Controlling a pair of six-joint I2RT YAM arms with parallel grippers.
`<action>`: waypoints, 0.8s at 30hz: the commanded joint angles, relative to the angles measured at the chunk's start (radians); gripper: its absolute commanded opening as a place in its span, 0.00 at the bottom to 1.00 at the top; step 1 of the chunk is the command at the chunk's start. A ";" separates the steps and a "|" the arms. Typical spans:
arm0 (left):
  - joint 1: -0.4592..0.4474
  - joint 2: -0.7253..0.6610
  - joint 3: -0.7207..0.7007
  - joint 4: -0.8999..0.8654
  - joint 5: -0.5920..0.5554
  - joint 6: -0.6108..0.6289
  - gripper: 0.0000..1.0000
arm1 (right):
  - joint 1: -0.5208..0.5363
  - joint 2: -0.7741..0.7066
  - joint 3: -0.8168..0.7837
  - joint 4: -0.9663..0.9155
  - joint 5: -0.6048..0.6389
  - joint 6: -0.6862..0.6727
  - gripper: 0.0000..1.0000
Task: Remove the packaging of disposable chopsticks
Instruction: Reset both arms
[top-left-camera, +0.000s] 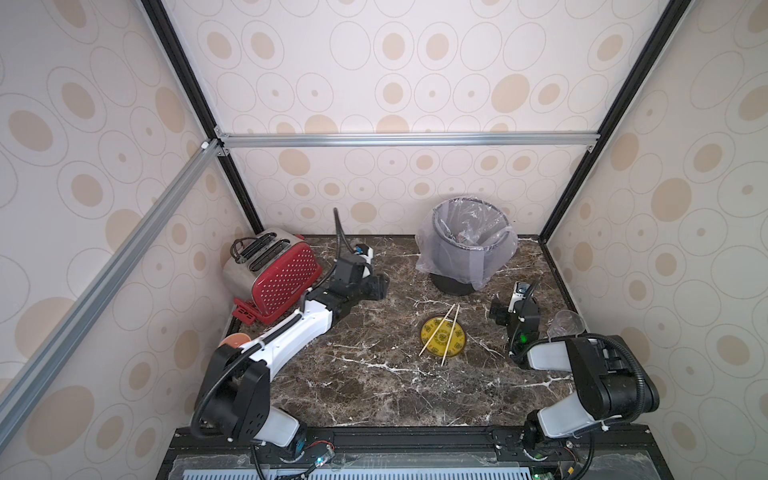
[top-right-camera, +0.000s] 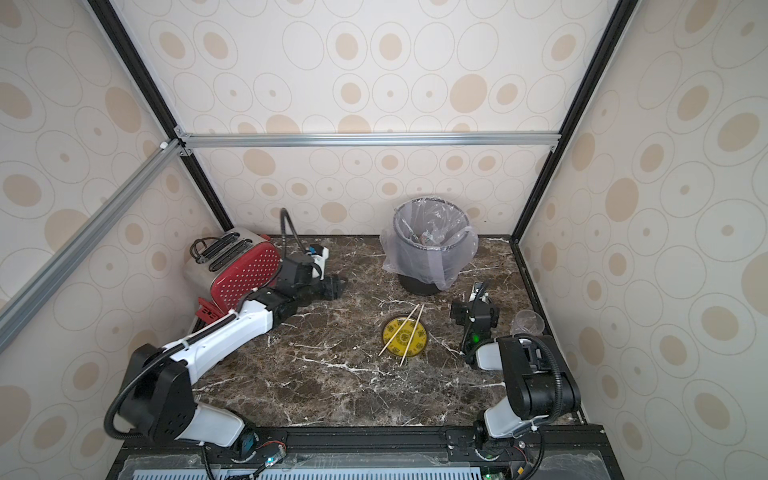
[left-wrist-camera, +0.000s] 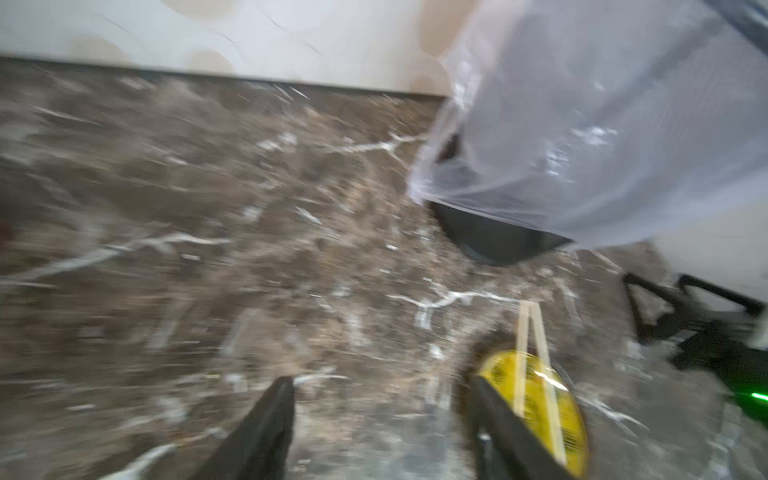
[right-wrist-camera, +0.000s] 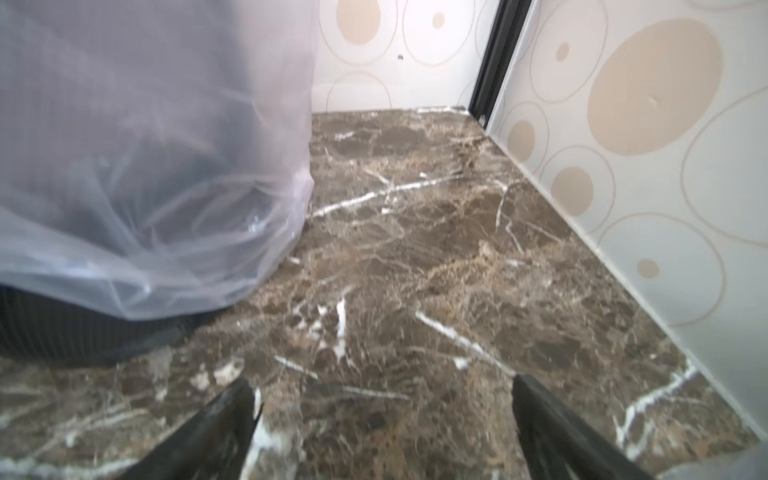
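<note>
**Left gripper** (left-wrist-camera: 380, 380): jaws stood apart with nothing between them, over the bare marble tabletop (left-wrist-camera: 208, 249). **Right gripper** (right-wrist-camera: 382, 380): jaws were spread wide and likewise empty, just right of the lined grey bin (right-wrist-camera: 104, 166). The disposable chopsticks (top-left-camera: 436, 330) lay unwrapped in a narrow V across the yellow disc (top-left-camera: 457, 343), between the two arms and nearer than the bin. The left wrist view showed sticks and disc beside one finger; the right wrist view showed neither. Only the top views showed the red toaster (top-left-camera: 282, 278) and clear cup (top-left-camera: 567, 326). Bin contents were too unclear to name.
</note>
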 joint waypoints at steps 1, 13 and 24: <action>0.082 -0.105 -0.087 -0.063 -0.424 0.168 0.99 | 0.004 0.001 0.010 -0.021 0.007 -0.017 1.00; 0.252 0.107 -0.471 0.730 -0.550 0.513 0.99 | 0.005 -0.004 0.014 -0.039 0.008 -0.015 1.00; 0.452 0.132 -0.593 0.945 -0.236 0.360 0.99 | 0.005 -0.006 0.014 -0.041 0.008 -0.015 1.00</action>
